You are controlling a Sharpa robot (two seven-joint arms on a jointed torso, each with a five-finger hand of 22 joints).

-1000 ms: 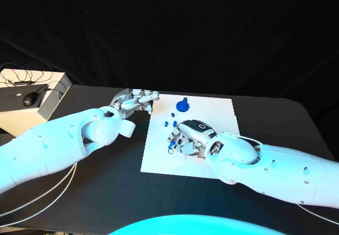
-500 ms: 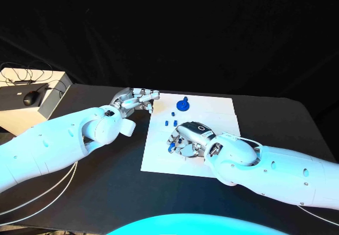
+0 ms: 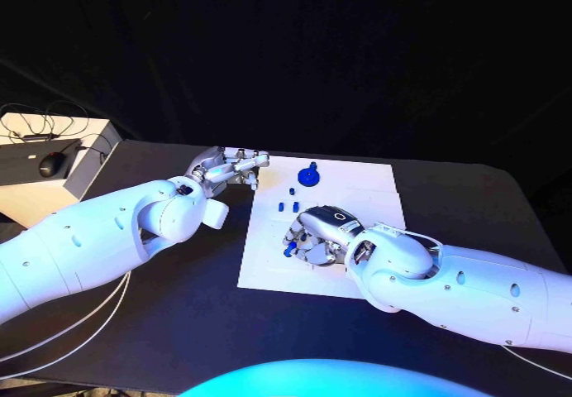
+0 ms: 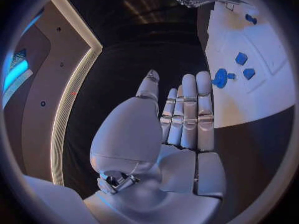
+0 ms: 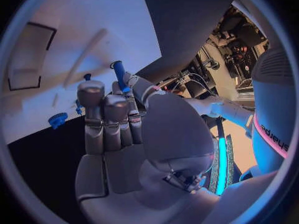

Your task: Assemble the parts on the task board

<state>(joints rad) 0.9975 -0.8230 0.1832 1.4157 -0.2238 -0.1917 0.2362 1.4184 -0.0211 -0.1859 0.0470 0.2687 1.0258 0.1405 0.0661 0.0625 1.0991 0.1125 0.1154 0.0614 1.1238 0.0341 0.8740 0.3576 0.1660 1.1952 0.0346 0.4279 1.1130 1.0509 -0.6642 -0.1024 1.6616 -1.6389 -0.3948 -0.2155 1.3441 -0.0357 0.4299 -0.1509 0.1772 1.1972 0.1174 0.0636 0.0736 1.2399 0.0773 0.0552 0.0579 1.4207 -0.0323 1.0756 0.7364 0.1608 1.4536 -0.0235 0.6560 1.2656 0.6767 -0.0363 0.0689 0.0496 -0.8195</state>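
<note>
The white task board point(image 3: 358, 186) lies in the middle of the black table. My right hand point(image 3: 318, 238) hovers low over the board's near left part and pinches a blue peg point(image 5: 118, 75) between thumb and fingers; the same peg point(image 3: 290, 246) pokes out at the hand's left side. A round blue part point(image 3: 309, 176) stands near the board's far edge, with three small blue pieces point(image 3: 288, 202) just nearer. My left hand point(image 3: 226, 171) rests at the board's far left corner, fingers straight and holding nothing. Past the left hand point(image 4: 181, 119) lie the round part point(image 4: 220, 78) and two blue squares point(image 4: 244, 65).
A pale box point(image 3: 48, 165) with a computer mouse and cables on top stands at the table's far left. Bare black table point(image 3: 178, 273) stretches to the left of the board and in front of it.
My right hand has stayed in nearly the same place over the board, keeping the blue peg. The left hand has stayed where it was.
</note>
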